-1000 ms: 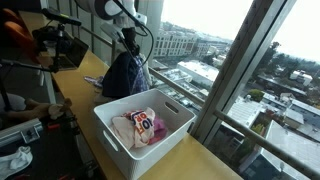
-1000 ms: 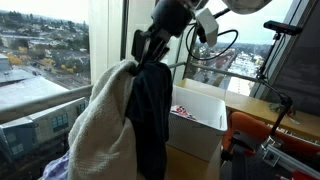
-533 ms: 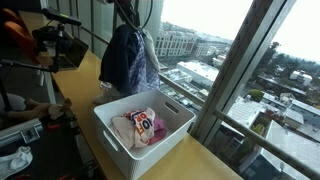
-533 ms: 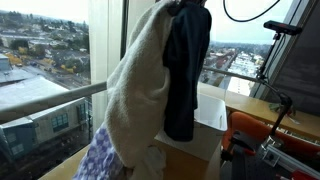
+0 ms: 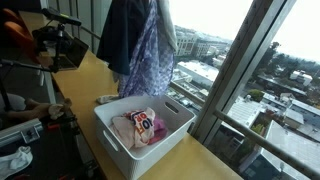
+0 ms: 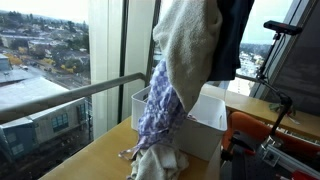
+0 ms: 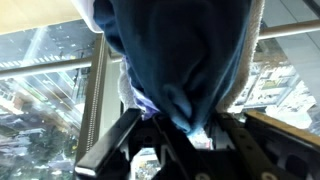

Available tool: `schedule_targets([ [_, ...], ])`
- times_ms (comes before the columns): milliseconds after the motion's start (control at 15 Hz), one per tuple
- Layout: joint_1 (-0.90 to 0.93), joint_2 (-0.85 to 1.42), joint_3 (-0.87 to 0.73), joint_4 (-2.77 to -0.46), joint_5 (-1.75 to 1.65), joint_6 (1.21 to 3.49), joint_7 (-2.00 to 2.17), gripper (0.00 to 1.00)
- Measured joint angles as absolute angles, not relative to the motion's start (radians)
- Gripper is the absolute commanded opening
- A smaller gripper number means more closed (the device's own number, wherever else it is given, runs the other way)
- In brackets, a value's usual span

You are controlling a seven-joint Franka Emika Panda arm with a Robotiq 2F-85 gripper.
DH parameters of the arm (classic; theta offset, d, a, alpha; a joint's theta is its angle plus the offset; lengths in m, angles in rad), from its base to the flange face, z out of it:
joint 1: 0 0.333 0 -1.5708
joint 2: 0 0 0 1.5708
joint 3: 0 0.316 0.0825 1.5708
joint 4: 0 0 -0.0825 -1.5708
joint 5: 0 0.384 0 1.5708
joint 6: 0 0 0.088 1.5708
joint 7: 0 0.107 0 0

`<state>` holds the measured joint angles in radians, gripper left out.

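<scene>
My gripper point(image 7: 185, 130) is shut on a bundle of clothes and holds it high; the gripper itself is above the top edge in both exterior views. The bundle has a dark navy garment point(image 7: 175, 50) point(image 5: 125, 35) point(image 6: 235, 35), a cream towel point(image 6: 185, 50) and a purple checked cloth point(image 5: 150, 60) point(image 6: 158, 110). Its lower end hangs down to the wooden table point(image 5: 90, 80) beside a white basket point(image 5: 105, 125) point(image 6: 205, 135). The basket holds pink and white clothes point(image 5: 140, 125).
A tall window with a metal railing point(image 6: 70, 92) runs along the table's far side. A camera on a tripod point(image 5: 55, 45) and an orange point(image 5: 15, 35) chair are near the table's end. An orange and red object point(image 6: 265, 135) stands beside the basket.
The bundle has been lifted much higher. The gripper has risen out of both exterior views, and the checked cloth now hangs stretched out below the towel.
</scene>
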<state>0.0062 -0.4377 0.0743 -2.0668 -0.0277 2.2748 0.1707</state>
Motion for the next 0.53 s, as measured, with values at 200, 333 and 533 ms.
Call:
schedule_targets([
  [200, -0.031, -0.437, 0.051, -1.976, -0.045, 2.191, 0.169, 0.05],
  [333, -0.052, -0.421, 0.041, -1.9, -0.058, 2.131, 0.169, 0.05],
  [533, -0.077, -0.371, 0.029, -1.745, -0.071, 2.031, 0.169, 0.05],
])
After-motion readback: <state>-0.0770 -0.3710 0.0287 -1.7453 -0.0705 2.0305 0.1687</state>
